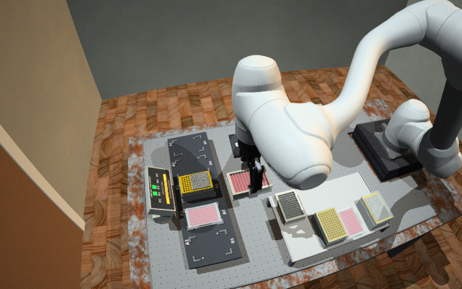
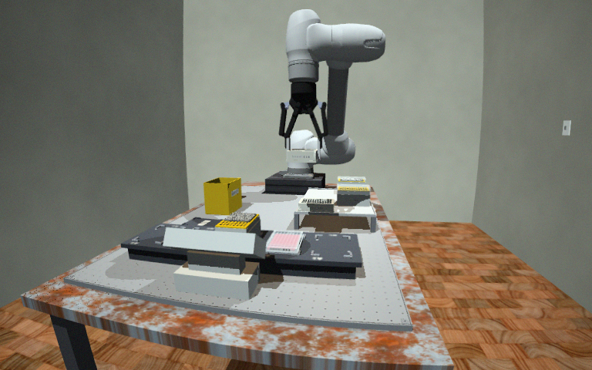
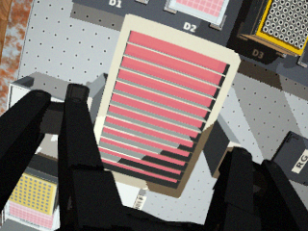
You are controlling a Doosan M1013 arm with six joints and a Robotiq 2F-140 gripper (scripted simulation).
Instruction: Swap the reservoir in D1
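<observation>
Reservoir, twelve pink troughs, hangs level and high above the perforated deck between the gripper fingers, clamped across its width. D1 stands vacant. Recommend approaching D1 clear of the open 96-well plate in D2, keeping the reservoir level.

Top high oblique, exterior low frontal, wrist downward
</observation>
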